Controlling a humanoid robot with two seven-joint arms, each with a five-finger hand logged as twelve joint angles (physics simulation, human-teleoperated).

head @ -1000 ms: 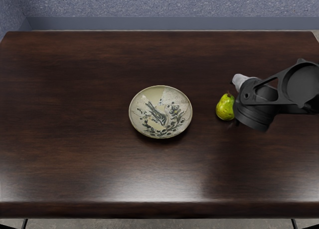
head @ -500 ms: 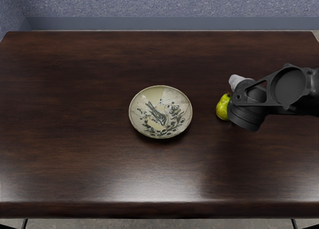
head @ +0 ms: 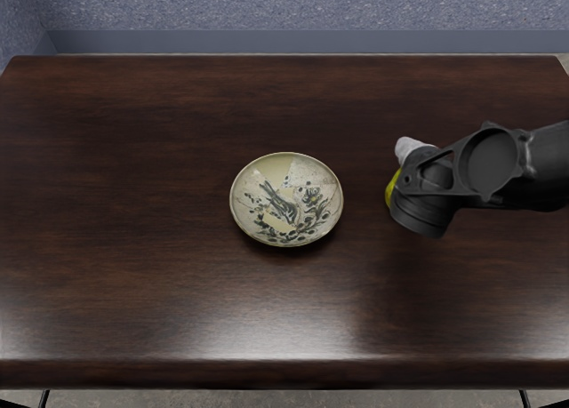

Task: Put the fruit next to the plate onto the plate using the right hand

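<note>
Since half a second ago: black right arm has shifted left toward the plate. Right hand [head: 416, 179] now covers nearly all of the small yellow-green pear [head: 390, 188]; only a sliver shows at its left edge. Pear sits on the dark wooden table [head: 133, 257], right of the round cream patterned ceramic plate [head: 286, 199], apart from it. Hand over the pear; grip hidden, cannot tell whether it has closed or holds anything.
</note>
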